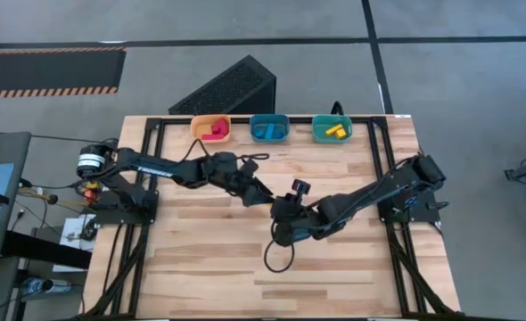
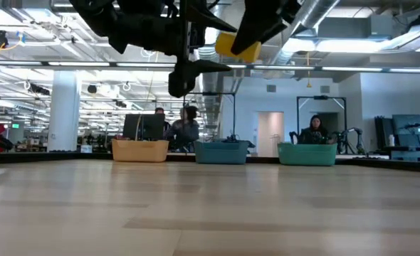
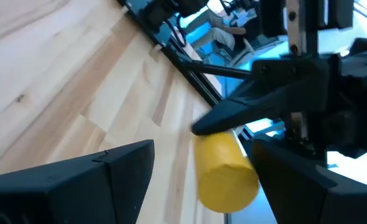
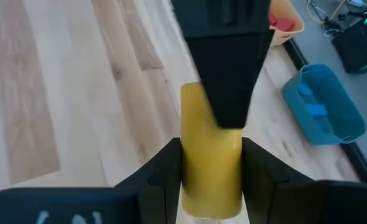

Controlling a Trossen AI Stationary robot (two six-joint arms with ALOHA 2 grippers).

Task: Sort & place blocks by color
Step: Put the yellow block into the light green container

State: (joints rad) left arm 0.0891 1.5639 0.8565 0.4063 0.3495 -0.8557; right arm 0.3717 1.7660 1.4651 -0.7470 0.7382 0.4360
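Observation:
A yellow block hangs high above the middle of the table, also seen from table height; my right gripper is shut on it. My left gripper reaches in from the table's left and meets the right gripper over the table's middle. It stands open with a finger on either side of the block. From above, the arms hide the block. My right gripper pinches the yellow block by two opposite sides between its two fingers. The fingers slant down toward the table's left. The block is lifted clear of the table. My left gripper has one finger lying over the block; whether it touches, I cannot tell.
Three bins stand along the far edge: an orange bin with red blocks, a blue bin with blue blocks, a teal bin with yellow blocks. A cable loop hangs under the right arm. People sit beyond the table.

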